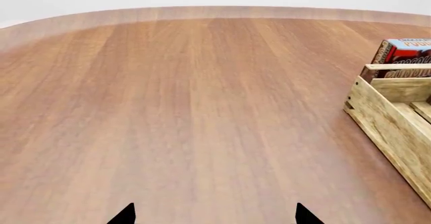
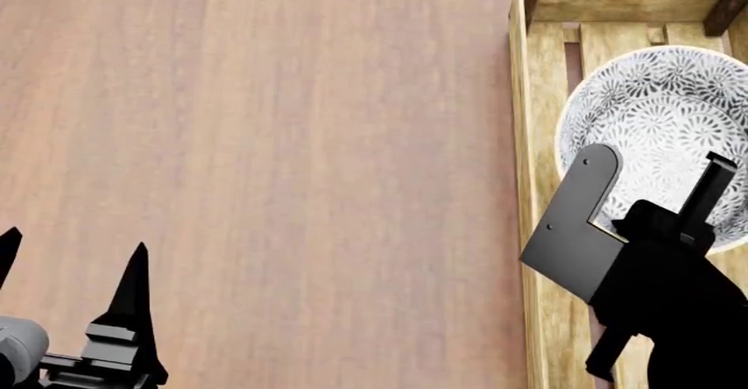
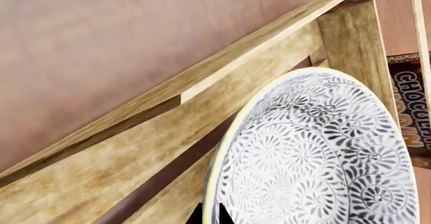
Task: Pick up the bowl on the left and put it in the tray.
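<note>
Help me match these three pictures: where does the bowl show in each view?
Head view: the bowl is held above the tray, at the right edge.
Right wrist view: it fills the lower right, beside the tray's wall.
Left wrist view: not in it; only the tray's end shows.
Shared landmark: the tray.

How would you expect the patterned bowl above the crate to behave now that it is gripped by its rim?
The bowl looks like rigid glazed ceramic, so probably stiff, slippery and chip-prone. Held by one edge, its wide shallow shape could tilt. The crate walls sit close, so bumps seem likely.
</note>
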{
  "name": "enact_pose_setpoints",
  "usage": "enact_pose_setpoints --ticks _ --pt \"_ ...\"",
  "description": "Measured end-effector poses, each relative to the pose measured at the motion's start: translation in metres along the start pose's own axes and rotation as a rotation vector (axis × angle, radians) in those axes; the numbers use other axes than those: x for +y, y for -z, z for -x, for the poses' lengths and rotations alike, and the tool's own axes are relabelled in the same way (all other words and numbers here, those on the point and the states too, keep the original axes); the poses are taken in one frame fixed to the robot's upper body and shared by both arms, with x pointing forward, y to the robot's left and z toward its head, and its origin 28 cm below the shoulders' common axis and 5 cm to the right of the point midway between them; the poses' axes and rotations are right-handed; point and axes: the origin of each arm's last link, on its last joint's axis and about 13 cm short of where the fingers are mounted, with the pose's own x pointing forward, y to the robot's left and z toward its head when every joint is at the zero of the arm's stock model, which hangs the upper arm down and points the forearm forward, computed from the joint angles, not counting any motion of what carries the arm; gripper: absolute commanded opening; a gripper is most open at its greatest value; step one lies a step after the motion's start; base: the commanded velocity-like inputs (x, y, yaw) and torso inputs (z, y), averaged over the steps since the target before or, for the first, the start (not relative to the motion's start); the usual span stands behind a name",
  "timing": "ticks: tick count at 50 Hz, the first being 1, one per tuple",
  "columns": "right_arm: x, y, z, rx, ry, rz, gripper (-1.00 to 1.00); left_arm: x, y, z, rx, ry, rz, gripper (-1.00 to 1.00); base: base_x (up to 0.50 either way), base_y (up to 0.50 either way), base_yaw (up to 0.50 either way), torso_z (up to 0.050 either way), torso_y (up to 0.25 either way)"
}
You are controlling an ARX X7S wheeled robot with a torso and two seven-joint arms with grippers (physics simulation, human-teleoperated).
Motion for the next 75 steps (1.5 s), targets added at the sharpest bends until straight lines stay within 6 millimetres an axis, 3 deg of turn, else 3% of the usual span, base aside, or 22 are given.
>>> enact_pose_setpoints --ticks 9,10,47,64,75 --pt "0.000 0.000 -0.002 -0.002 0.005 0.002 -1.00 0.000 0.000 0.000 0.000 0.000 0.000 1.00 0.00 0.00 0.00 0.000 -0.002" --pt "0.000 0.000 -0.002 -0.002 0.006 0.003 1.00 0.000 0.000 0.000 0.000 0.000 -0.001 1.00 0.00 0.00 0.00 0.000 0.000" --pt "-0.003 -0.001 0.002 0.004 0.034 0.028 1.00 0.000 -0.001 0.001 -0.004 0.000 -0.003 1.00 0.00 0.00 0.00 0.000 0.000" --pt "-0.031 -0.014 0.036 -0.027 0.089 0.031 1.00 0.000 -0.006 0.003 -0.018 0.003 -0.003 1.00 0.00 0.00 0.00 0.000 0.000" --pt "-0.039 -0.019 0.071 -0.062 0.118 0.035 1.00 -0.001 -0.009 0.003 -0.025 0.006 -0.008 1.00 0.00 0.00 0.00 0.000 0.000"
